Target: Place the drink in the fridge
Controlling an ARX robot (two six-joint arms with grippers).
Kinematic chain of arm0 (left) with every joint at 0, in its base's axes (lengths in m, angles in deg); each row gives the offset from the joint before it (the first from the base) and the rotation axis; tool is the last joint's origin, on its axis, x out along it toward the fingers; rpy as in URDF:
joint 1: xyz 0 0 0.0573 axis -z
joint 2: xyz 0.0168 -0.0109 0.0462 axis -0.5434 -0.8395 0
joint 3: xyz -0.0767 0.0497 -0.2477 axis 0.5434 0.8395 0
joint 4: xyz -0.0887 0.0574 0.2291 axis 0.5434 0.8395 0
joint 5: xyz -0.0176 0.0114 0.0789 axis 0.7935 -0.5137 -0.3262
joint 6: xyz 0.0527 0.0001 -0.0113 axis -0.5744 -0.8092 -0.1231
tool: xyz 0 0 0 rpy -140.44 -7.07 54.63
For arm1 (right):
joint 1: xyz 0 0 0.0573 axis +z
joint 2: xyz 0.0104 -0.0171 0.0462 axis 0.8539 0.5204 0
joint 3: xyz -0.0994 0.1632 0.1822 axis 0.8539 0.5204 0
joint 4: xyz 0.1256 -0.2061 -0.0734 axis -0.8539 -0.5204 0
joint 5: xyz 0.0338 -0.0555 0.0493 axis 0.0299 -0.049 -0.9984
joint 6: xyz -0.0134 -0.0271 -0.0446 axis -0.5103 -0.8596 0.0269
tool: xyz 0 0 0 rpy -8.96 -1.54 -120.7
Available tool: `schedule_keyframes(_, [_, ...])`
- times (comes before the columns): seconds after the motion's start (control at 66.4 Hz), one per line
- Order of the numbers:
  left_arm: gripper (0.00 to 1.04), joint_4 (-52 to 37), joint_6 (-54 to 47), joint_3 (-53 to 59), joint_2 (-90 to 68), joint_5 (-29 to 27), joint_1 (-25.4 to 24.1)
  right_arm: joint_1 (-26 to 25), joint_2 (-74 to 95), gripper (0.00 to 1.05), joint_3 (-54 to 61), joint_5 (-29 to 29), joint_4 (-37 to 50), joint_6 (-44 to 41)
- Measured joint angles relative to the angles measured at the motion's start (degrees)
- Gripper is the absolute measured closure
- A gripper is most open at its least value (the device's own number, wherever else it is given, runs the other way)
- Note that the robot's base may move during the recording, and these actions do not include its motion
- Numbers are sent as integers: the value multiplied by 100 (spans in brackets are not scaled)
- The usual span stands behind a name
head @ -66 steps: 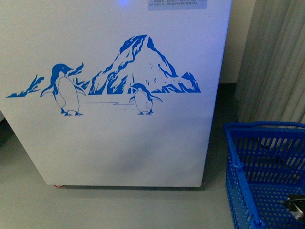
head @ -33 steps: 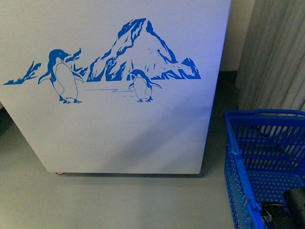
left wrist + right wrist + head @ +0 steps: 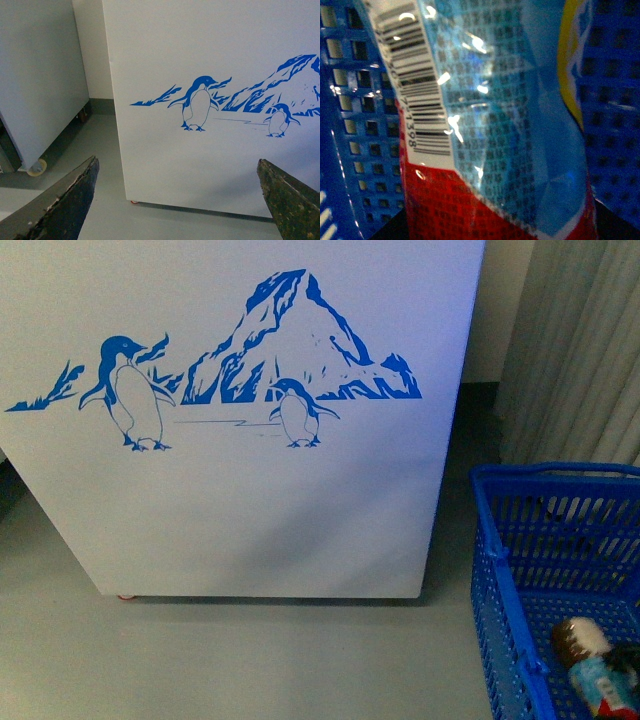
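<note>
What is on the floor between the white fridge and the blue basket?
Nothing. In the front view, only bare grey floor separates the fridge from the blue basket.

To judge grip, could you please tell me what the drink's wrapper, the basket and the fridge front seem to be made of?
The drink: thin glossy plastic film, judging by creases and glints beside the barcode. The basket: moulded blue plastic, a matte lattice of slots. The fridge: smooth white painted panel, probably sheet metal, with printed penguins.
</note>
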Motion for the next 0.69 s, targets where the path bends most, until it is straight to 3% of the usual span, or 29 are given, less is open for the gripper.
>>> schedule_keyframes(0.105, [8,0,0,0,0,-2,0,-190,-2006,61,868,-299,20,0])
schedule_keyframes(0.181, [8,0,0,0,0,0,0,-221,-4070,61,1311,-723,-470,46])
schedule_keyframes(0.422, [8,0,0,0,0,0,0,-313,-9001,61,1163,-1707,-2081,566])
schedule_keyframes(0.692, [8,0,0,0,0,0,0,-306,-11337,61,1073,-2041,-2999,839])
